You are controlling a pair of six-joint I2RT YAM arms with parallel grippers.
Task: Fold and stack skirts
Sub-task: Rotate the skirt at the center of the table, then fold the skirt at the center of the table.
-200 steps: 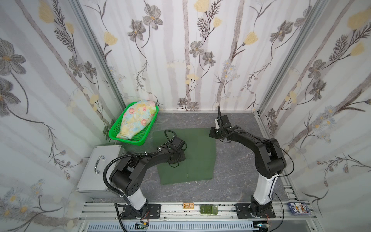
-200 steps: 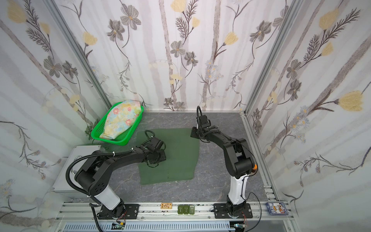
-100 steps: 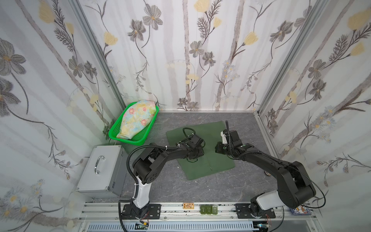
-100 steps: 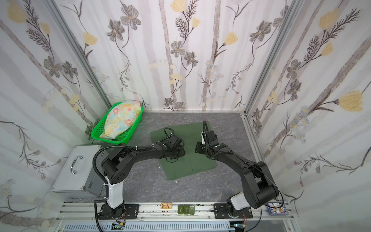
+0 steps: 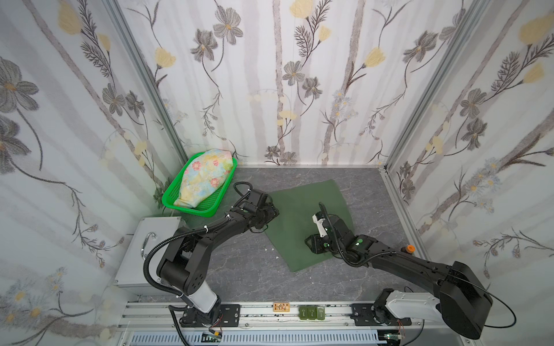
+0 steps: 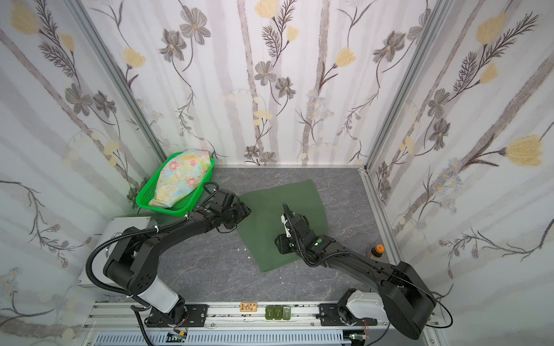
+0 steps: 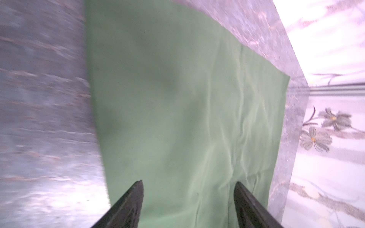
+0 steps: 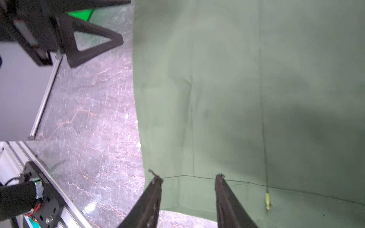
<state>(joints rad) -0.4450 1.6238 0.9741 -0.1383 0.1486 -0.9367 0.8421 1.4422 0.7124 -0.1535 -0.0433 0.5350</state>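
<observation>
The dark olive-green skirt lies flat and turned at an angle on the grey table in both top views. My left gripper stands open low over its left edge, with only flat cloth between the fingers. My right gripper is open too, its fingertips over the stitched band near the skirt's front edge. Neither holds anything. The floral skirt, pastel yellow-blue with pink flowers, lies bundled in the basket.
The bright green basket sits at the back left by the wall. A grey metal case with a handle stands at the left front. A bottle with an orange cap is by the right wall. The mounting rail runs along the front.
Both grippers have opened and let go of the green skirt. Before that the two arms shifted it rightward and turned it; it now lies flat at an angle.
</observation>
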